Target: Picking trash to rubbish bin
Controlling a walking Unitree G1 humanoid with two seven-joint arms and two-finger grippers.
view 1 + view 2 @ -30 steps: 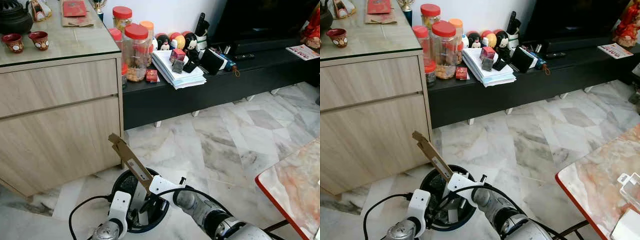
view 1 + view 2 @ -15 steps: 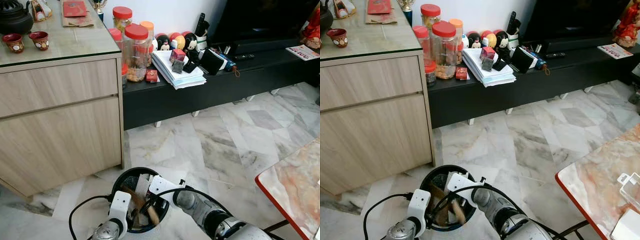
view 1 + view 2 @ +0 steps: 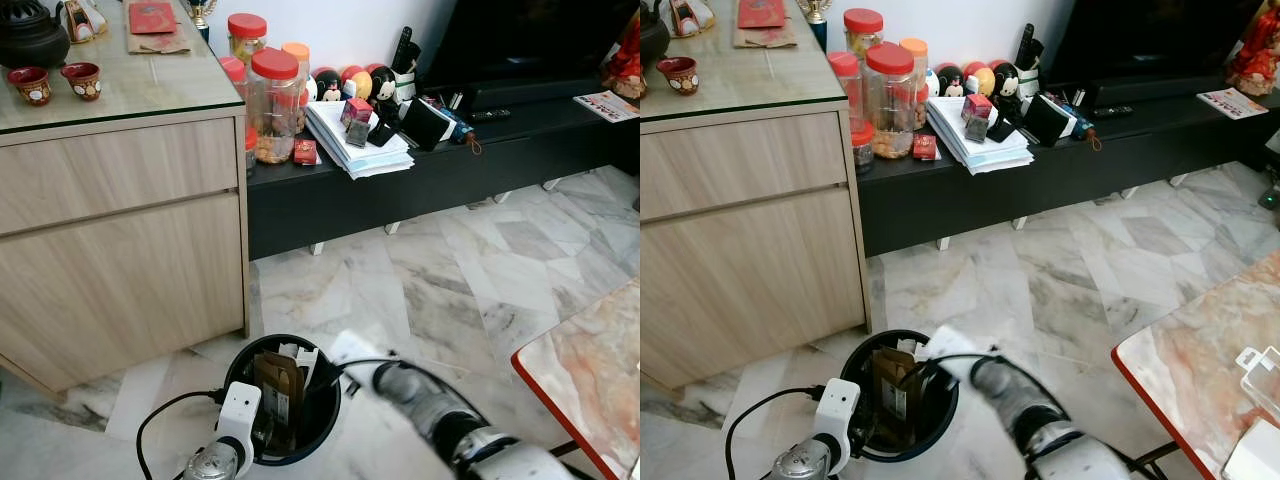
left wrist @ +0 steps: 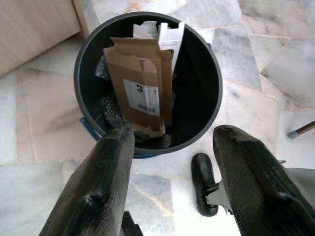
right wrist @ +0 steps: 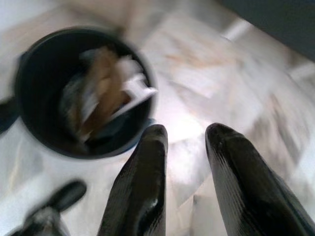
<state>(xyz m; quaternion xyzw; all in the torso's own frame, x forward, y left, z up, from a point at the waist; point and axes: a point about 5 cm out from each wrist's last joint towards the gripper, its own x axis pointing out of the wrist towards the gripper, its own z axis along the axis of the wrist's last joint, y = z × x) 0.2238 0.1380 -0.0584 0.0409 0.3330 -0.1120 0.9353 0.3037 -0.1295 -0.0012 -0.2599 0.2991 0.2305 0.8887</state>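
Note:
A black round rubbish bin (image 3: 326, 415) stands on the marble floor just in front of me. A flattened brown cardboard piece (image 3: 279, 392) with a white label lies inside it among white scraps. In the left wrist view the bin (image 4: 212, 93) and the cardboard (image 4: 140, 88) are directly ahead of my left gripper (image 4: 174, 133), which is open and hovers at the bin's near rim. My right gripper (image 5: 186, 132) is open and holds nothing. It is beside the bin over the floor, and it is blurred (image 3: 345, 350) at the bin's right rim.
A light wooden cabinet (image 3: 120, 250) stands close behind the bin on the left. A low black bench (image 3: 430, 185) carries jars, papers and small items. A marble-topped table with a red edge (image 3: 590, 370) is at the right. A black cable (image 3: 150, 435) loops by the bin.
A second ago the cardboard stuck up out of the bin at my right gripper. It has dropped fully inside, and the right gripper has pulled away to the right of the bin.

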